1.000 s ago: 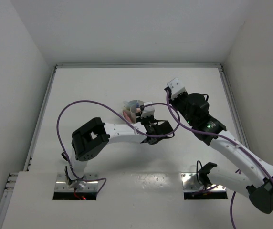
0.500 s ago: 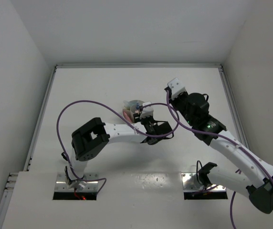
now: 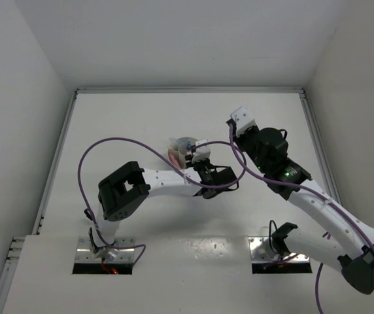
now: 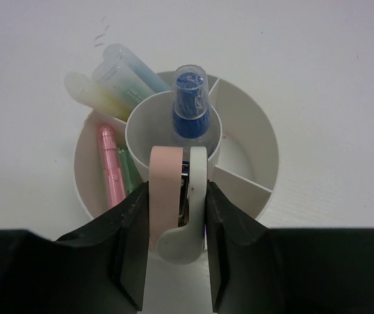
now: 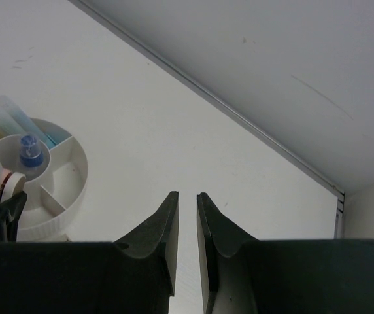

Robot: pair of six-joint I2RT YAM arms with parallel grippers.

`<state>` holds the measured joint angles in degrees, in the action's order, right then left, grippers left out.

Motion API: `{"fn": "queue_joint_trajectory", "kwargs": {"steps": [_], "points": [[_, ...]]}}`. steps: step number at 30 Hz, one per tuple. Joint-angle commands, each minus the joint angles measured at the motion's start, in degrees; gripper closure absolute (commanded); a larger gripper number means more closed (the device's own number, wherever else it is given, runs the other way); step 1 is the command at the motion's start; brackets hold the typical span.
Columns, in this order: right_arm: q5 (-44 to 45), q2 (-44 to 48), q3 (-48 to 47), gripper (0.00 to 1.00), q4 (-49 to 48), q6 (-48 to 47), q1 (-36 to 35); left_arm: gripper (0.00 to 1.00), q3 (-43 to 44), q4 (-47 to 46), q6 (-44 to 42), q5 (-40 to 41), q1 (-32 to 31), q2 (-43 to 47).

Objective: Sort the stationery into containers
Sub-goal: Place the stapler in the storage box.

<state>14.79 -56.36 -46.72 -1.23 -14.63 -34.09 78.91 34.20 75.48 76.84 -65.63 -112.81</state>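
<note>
The round white tub (image 4: 265, 154) has a centre cup and radial dividers. A blue marker (image 4: 190, 108) stands in the centre cup. Yellow (image 4: 95, 91) and light blue (image 4: 131, 69) pieces lean in a far-left compartment. Pink (image 4: 108, 170) and green (image 4: 129, 175) pieces lie in the left one. My left gripper (image 4: 176, 191) is shut on a pink-and-white piece (image 4: 166, 186), held over the tub's near rim. In the top view the left gripper (image 3: 188, 153) is at the tub (image 3: 176, 148). My right gripper (image 5: 187, 199) is empty, its jaws nearly together, over bare table to the right of the tub (image 5: 69, 190).
White walls enclose the table. A grey rail (image 5: 239, 121) runs along its far edge. The left arm's purple cable (image 3: 108, 144) loops over the left half of the table. The right arm (image 3: 285, 173) reaches in from the right.
My left gripper has stayed at the tub with the pink-and-white piece still in it. The right arm has barely moved.
</note>
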Motion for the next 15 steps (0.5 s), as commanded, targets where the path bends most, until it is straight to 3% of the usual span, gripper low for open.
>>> {"fn": "queue_joint_trajectory", "kwargs": {"steps": [1, 15], "points": [[0.24, 1.43, -0.13, 0.83, -2.02, -0.22, 0.34, 0.97, 1.68, -0.01, 0.54, 3.05, -0.82, 1.63], [0.24, 1.43, -0.13, 0.83, -2.02, -0.22, 0.34, 1.0, 2.74, -0.01, -1.04, 11.31, -3.02, -0.73]]}}
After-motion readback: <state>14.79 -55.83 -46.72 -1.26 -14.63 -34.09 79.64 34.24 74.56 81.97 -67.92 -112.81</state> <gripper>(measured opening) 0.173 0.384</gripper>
